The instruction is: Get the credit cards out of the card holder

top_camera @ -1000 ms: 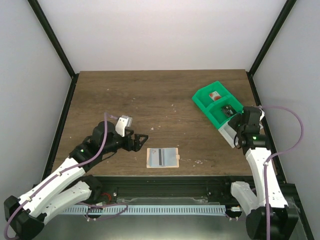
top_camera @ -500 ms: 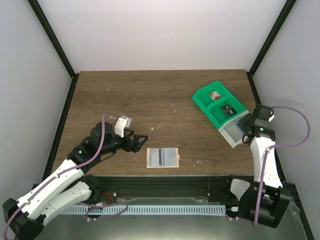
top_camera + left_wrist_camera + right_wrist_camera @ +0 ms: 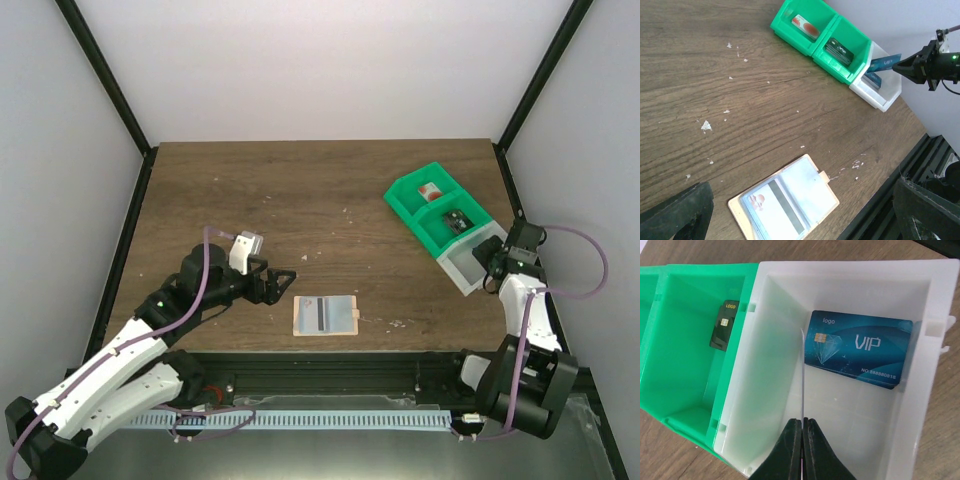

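Observation:
The tan card holder [image 3: 326, 315] lies open flat near the table's front edge. Its left pocket holds a pale credit card with a dark stripe [image 3: 774, 207]. My left gripper [image 3: 285, 283] hovers open just left of the holder, and both fingers [image 3: 677, 215] frame the holder [image 3: 812, 187] in the left wrist view. My right gripper [image 3: 803, 427] is shut on a blue card [image 3: 884, 62], seen edge-on [image 3: 803, 370] over the white compartment [image 3: 765, 370] of the tray.
The green-and-white tray [image 3: 408, 192] stands at the right. A blue VIP card [image 3: 857, 350] lies in its white compartment, a dark card [image 3: 724, 331] in the middle one and a red-and-white card [image 3: 805, 26] in the far one. White crumbs dot the wood.
My right arm has come down lower, and its gripper still points at the white compartment from the table's right edge. The left arm and the holder stay put.

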`<state>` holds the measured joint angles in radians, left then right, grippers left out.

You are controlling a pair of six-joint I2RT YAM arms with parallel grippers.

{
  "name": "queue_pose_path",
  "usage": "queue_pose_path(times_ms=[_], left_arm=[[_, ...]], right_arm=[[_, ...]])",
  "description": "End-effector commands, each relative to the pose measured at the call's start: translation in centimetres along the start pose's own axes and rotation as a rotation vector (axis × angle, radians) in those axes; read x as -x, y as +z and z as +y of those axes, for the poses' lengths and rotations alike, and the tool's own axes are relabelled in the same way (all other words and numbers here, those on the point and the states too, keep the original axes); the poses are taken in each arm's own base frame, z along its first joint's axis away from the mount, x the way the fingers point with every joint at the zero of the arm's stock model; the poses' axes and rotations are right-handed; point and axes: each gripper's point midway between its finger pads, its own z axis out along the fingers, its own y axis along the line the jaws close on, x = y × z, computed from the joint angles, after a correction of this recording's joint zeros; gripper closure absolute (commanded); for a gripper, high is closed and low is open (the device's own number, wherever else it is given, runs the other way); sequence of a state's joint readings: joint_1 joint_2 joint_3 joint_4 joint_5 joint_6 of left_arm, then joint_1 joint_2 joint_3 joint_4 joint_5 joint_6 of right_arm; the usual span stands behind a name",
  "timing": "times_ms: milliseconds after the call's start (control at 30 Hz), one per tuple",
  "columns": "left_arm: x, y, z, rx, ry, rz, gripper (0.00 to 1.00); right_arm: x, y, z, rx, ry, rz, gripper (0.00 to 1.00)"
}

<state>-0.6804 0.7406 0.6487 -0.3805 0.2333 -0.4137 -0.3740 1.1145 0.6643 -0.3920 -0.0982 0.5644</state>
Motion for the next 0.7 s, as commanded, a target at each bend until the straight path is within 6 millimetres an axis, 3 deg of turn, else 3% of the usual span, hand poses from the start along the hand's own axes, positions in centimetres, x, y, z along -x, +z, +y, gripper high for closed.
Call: queue_pose_path(times_ms=[0, 200, 667], left_arm=[[0.3, -0.1, -0.1, -0.003, 0.017, -0.01, 0.0], [0.5, -0.4, -0.1, 0.006, 0.023, -0.02, 0.0], [0.3, -0.2, -0.1, 0.0, 0.021, -0.012, 0.0]], right_arm=[[0.9, 0.4, 0.9, 0.086, -0.01, -0.033, 1.0], [0.5, 1.9, 0.5, 0.123, 0.0, 0.03, 1.0], [2.2, 2.5, -0.3, 0.13, 0.006, 0.016, 1.0]])
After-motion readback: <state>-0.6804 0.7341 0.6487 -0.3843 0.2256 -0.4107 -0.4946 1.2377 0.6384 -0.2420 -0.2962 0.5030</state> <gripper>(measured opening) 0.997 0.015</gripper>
